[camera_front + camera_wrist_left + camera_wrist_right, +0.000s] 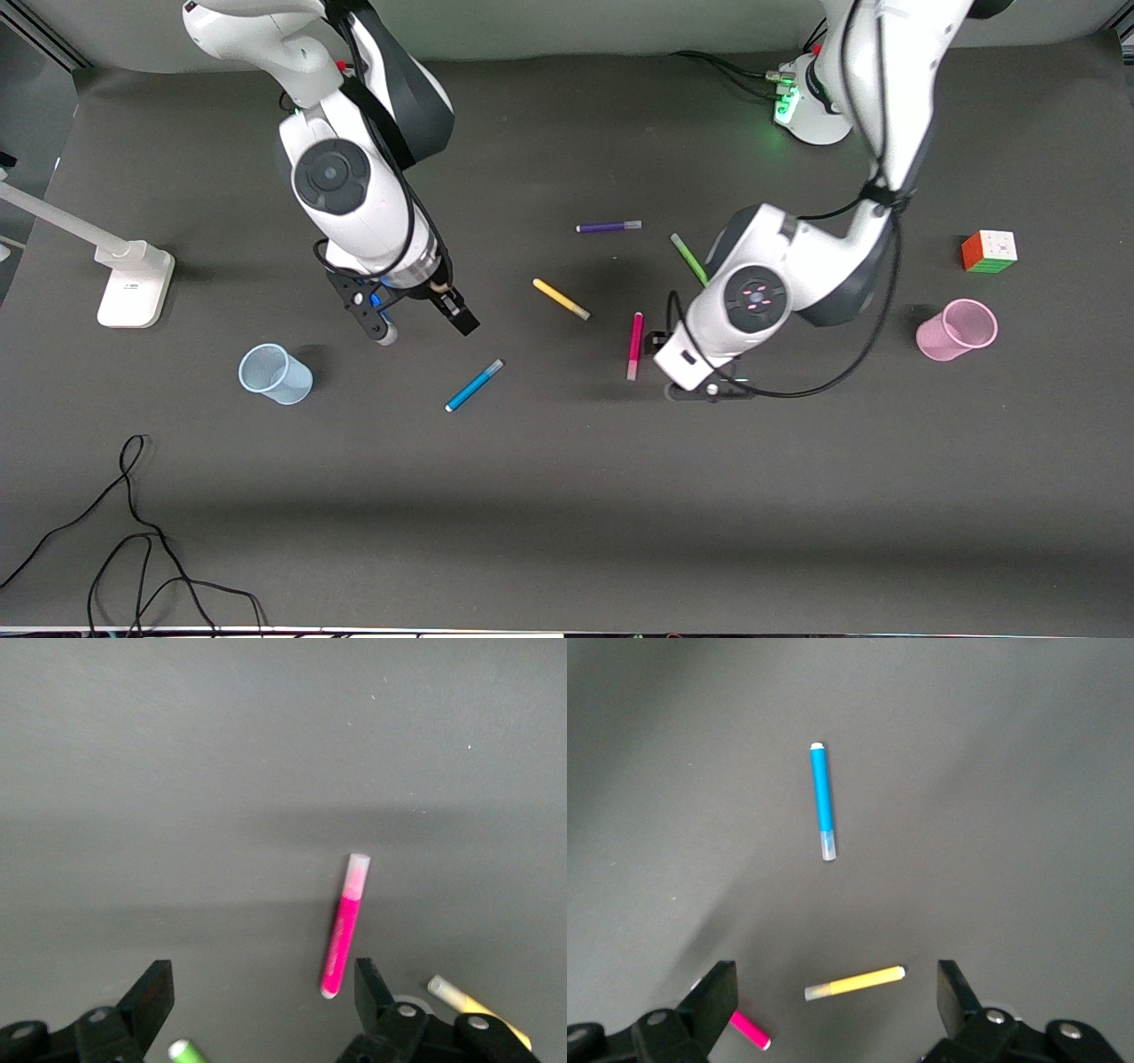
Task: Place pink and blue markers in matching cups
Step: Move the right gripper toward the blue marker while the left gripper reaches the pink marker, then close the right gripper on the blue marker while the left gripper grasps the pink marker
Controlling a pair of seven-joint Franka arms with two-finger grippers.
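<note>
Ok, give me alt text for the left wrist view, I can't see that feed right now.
The pink marker lies flat on the dark table, its darker end between the open fingers of the left hand, nearer to one of them. The tip of a green marker and the pale end of a yellow marker show beside the hand.

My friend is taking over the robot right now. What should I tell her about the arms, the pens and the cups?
Left gripper: jaws open, empty, well above the table, to the side of the pink marker.
Right gripper: jaws open, empty, above the table between the blue cup and the yellow marker.
Blue marker lies flat on the table, nearer the front camera than the right gripper.
Blue cup stands at the right arm's end, pink cup at the left arm's end. No marker shows in either cup.
Done: nothing yet.
Left: grasp each marker and drop it in its matching cup.
</note>
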